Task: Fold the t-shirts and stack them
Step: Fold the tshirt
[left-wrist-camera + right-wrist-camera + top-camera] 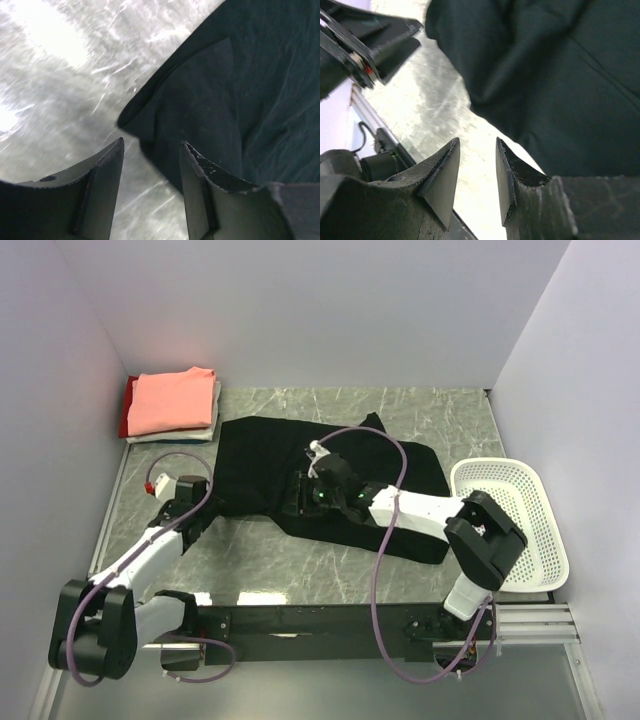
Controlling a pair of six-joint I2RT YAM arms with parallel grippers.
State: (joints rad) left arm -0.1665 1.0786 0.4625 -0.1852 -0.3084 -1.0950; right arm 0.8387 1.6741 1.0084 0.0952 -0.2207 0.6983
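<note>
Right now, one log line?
black t-shirt: unfolded | left jaws: open, beside its edge | right jaws: open, above it | folded stack: back-left corner

Top view evenly lit, sharp, soft shadows. Both wrist views blurred; tabletop (45,40) blown out by glare, black t-shirt (260,75) underexposed

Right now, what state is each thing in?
black t-shirt, spread out, unfolded.
folded stack, salmon-pink on top, in the far left corner.
basket, upright, nothing seen inside.
left gripper, open, at the black t-shirt's edge.
right gripper, open, holding nothing.
</note>
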